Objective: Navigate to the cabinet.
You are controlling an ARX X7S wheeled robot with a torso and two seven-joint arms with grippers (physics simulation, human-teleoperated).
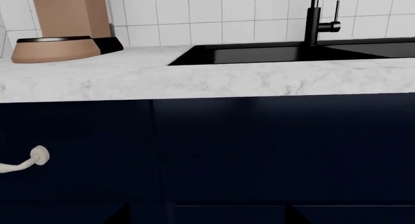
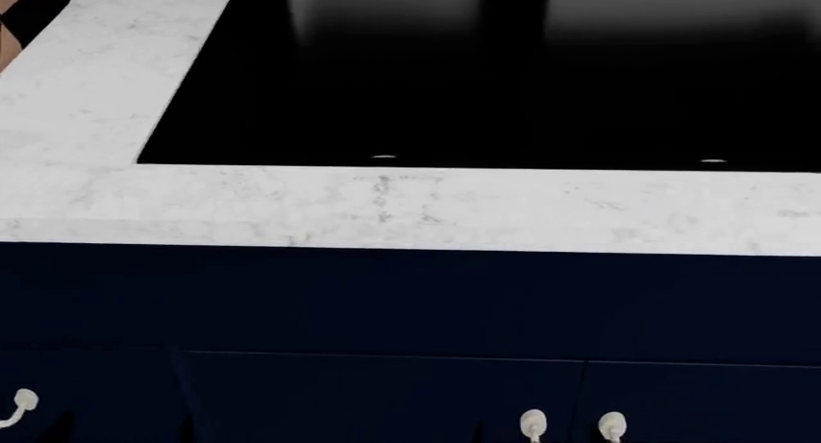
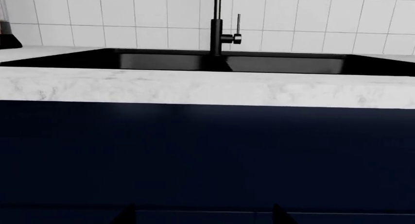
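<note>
The cabinet (image 1: 77, 151) is the navy front left of a vertical seam, under the white marble countertop (image 1: 129, 78). Its cream swing handle (image 1: 36, 157) shows at the edge of the left wrist view. In the head view the cabinet (image 2: 90, 385) sits at the lower left with the same handle (image 2: 19, 405). My left gripper (image 1: 207, 218) is open, and only its dark fingertips (image 1: 120, 219) show against the navy front. My right gripper (image 3: 202, 218) is open too, facing the sink front with nothing between its fingers. Both grippers' fingertips show at the bottom edge of the head view.
Straight ahead is the wide navy double-door front (image 2: 385, 395) with paired cream handles (image 2: 567, 426), under a black double sink (image 2: 487, 78). A black faucet (image 3: 217, 25) stands before white tiles. A tan appliance (image 1: 58, 44) stands on the counter above the cabinet.
</note>
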